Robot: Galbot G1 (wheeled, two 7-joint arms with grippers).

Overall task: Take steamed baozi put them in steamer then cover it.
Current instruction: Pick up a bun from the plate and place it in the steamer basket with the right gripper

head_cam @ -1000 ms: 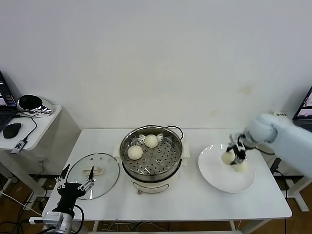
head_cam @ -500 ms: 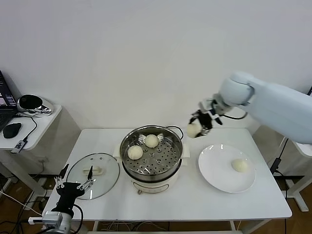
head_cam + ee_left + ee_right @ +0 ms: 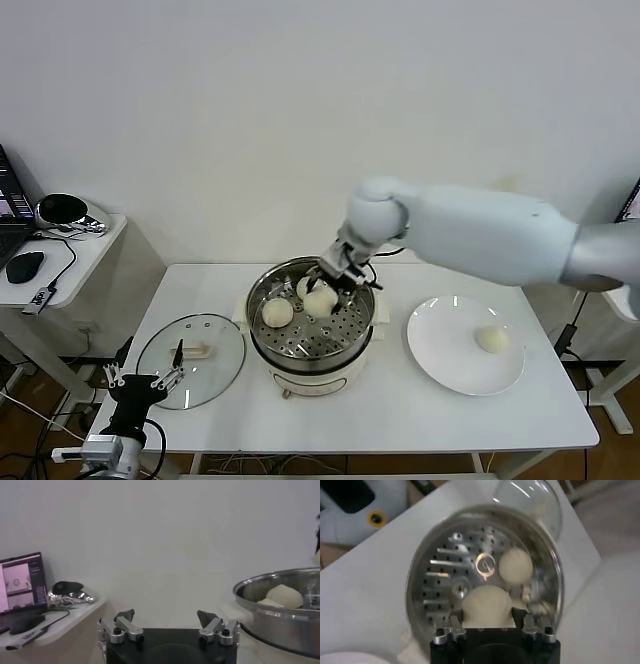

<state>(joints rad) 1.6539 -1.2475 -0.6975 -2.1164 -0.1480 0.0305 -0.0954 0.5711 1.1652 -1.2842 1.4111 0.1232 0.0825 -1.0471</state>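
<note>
- The right gripper hangs over the steamer, its jaws pinching a bun just above the perforated tray; whether the bun touches the tray cannot be told.
- Two buns lie in the steamer: one on the side toward the lid, one partly hidden behind the held bun. A fourth bun sits on the white plate at the robot's right.
- The lid lies flat on the desk to the left of the steamer, handle up.
- The left gripper waits raised at the desk's near left corner, near the lid, its jaws spread wide and holding nothing.
- Risk: the held bun hangs close to the far one, so a release here could set it against or on top of its neighbour, and it might roll.
- Risk: soft dough may cling to the jaws when they part and lift with them.
- Risk: buns piled high could keep the lid from seating on the rim.
- Risk: the wrist sits close to the pot's rim; a careless retreat could knock it.
- The desk is white and smooth, against a plain pale wall. A side table at the left carries a mouse and other small gear.
</note>
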